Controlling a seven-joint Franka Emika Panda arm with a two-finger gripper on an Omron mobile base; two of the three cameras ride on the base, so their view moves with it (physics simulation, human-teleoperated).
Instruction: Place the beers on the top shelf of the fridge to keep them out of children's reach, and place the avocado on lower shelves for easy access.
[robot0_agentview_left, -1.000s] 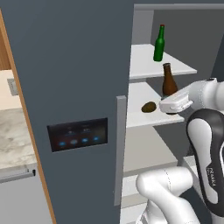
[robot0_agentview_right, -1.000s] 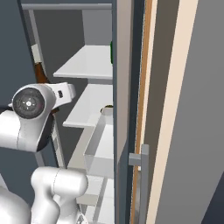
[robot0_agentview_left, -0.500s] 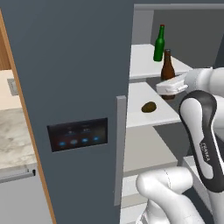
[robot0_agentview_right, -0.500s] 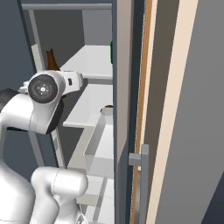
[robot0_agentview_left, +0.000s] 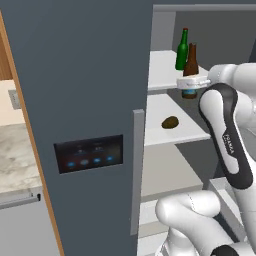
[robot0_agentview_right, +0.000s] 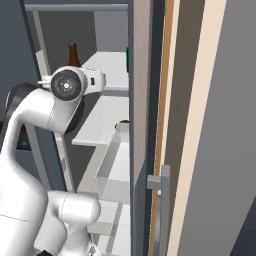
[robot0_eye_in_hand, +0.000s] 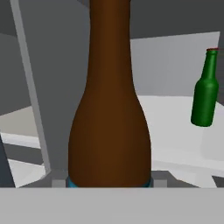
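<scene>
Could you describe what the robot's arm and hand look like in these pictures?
The arm is made of glossy white rounded segments with dark, nearly black bands at the joints. Small dark lettering runs along one segment. A round grey disc with a dark centre caps one joint. The hand is white too. No cables show.

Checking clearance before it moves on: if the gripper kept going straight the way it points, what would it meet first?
Beyond the brown bottle it holds, probably the fridge's grey back wall; the green bottle stands off to one side.

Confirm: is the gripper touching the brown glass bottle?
Touching. In the left base view the gripper clamps the brown glass bottle at its label.
</scene>
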